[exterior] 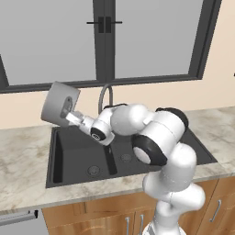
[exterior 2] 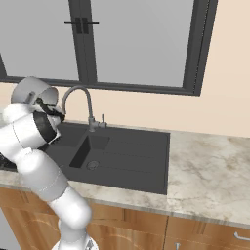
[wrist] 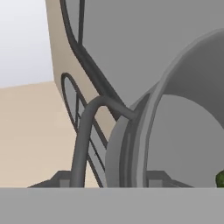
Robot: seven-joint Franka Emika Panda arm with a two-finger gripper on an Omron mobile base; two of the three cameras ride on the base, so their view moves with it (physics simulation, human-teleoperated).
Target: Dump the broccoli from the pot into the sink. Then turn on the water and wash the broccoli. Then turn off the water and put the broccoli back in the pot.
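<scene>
Closest to the hand camera, the pot (wrist: 183, 131) has its rim wall running between the two fingertips, so the gripper (wrist: 144, 180) is clamped on that rim. A sliver of the broccoli (wrist: 220, 178) shows at the right edge, inside the pot on its pale wall.

From the left base view the pot (exterior: 59, 103) is held up in the air, tipped onto its side, above the far left corner of the sink (exterior: 73, 158) and well clear of the counter (exterior: 23, 151). The gripper (exterior: 69, 111) grips it from the right. Just right of the pot rises the faucet (exterior: 104, 94), near but not touching. Below, the large basin lies open, its far right edge partly hidden by the arm.

From the right base view the pot (exterior 2: 35, 92) sits left of the faucet (exterior 2: 80, 100), before the window (exterior 2: 136, 44).
</scene>
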